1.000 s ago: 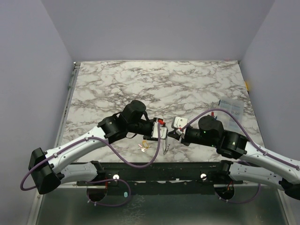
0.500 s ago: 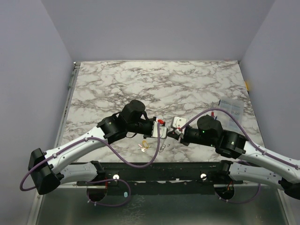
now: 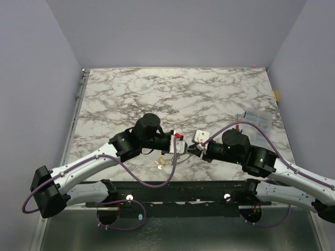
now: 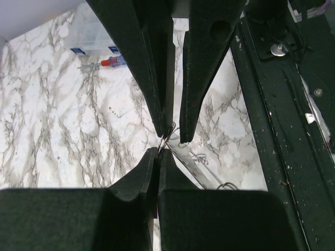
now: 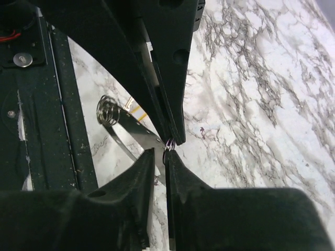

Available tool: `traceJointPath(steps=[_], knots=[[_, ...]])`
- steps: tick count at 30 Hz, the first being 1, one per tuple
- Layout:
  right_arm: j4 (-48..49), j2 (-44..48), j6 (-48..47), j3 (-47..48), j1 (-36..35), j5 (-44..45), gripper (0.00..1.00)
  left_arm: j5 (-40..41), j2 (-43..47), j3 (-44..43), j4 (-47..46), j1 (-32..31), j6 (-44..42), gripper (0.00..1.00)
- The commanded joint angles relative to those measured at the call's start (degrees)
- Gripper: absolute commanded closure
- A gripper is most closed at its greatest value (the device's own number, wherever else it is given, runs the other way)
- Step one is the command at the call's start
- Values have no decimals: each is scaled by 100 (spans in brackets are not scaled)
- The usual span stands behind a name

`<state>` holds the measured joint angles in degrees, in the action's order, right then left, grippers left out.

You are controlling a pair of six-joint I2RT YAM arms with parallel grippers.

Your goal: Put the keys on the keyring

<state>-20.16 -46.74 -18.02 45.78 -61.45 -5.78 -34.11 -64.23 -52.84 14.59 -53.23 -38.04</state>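
Top external view: on the marble table (image 3: 157, 94) the left gripper (image 3: 183, 148) and right gripper (image 3: 192, 150) meet tip to tip, raised just right of the brass keys (image 3: 161, 163), which lie flat near the table's front edge. A second ago the left jaws stood apart; now they are pressed together.

Left wrist view: its own fingers (image 4: 141, 183), at the bottom, pinch the thin wire keyring (image 4: 166, 140). The right gripper's fingers (image 4: 204, 78) come down from above with a narrow gap between them, the ring at their tips. A blue-and-red pen (image 4: 107, 61) and a clear box (image 4: 86, 34) lie far beyond.

Right wrist view: its own fingers (image 5: 180, 180) stand slightly parted, the ring just off their tips. A dark strip (image 5: 131, 130) with a wire coil (image 5: 107, 111) lies beneath, with a sliver of brass key beside it.
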Motion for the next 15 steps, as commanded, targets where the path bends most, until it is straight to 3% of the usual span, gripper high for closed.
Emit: traceJointPath(steps=[1,8,15], knots=[[584,221,38,-39,-34,15,74,-187,438,583,-1511,-23,828,100],[853,671,87,-149,-34,447,60,170,953,1531,-3474,4,2399,100],[1482,1462,155,-577,-34,383,57,932,1472,2471,-5001,6,4136,100]])
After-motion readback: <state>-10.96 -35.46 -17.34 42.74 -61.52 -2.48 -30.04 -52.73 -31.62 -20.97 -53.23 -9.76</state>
